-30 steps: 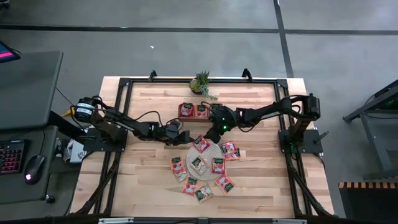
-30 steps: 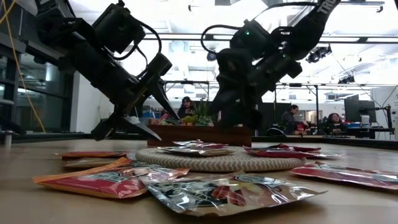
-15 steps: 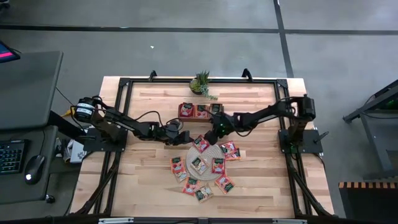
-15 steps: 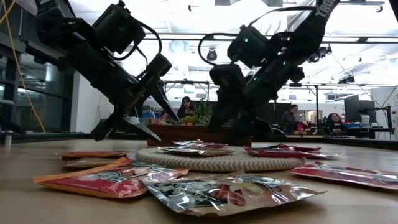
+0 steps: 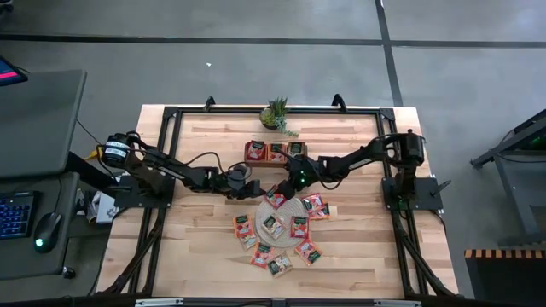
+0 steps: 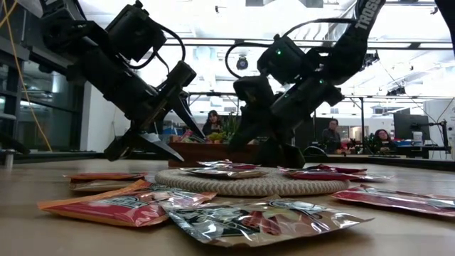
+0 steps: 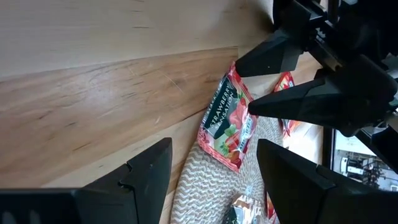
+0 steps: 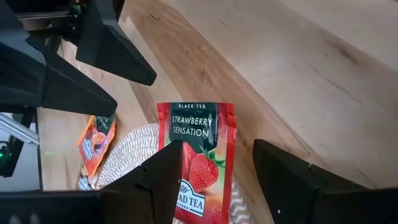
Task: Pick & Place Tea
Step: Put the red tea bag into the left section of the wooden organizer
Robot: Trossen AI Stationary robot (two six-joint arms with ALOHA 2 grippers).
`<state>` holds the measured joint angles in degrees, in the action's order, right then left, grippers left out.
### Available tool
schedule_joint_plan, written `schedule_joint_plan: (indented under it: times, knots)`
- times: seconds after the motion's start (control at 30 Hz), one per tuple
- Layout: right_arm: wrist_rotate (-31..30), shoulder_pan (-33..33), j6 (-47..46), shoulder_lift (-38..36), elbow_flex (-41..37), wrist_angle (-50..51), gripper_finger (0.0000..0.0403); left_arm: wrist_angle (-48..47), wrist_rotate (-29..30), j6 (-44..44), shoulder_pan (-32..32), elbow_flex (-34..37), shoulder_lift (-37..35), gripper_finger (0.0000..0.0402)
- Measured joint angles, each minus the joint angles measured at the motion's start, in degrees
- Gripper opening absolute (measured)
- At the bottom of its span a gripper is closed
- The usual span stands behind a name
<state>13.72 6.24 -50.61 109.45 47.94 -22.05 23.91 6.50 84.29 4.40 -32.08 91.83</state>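
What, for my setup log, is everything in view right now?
tea sachets: about a dozen loose, mostly orange-red, on and around the mat; more in the tray
mat: one, whitish woven, table middle
tray: one, brown wood, far side
plant: one, green, far edge
table: one, light wood
people: three, in the room behind
left gripper: one, dark, open, beside the mat
right gripper: one, dark, open, over a strawberry sachet on the mat's edge

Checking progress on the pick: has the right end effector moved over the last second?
Yes. The right end effector has lowered between the wooden tray and the woven mat, over a strawberry sachet.
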Motion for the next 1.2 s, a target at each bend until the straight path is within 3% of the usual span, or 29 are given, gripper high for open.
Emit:
schedule_joint_plan:
  times: [0.43,1.2]
  knots:
    - [0.28,-0.31,-0.39,0.18,1.72,-2.66,0.0193,0.07,-0.04,-0.02,0.11,0.0,0.0,0.0233]
    - [-1.48,-0.31,2.88,0.18,3.43,4.05,0.0193,0.27,-2.43,-0.02,0.11,0.0,0.0,0.0233]
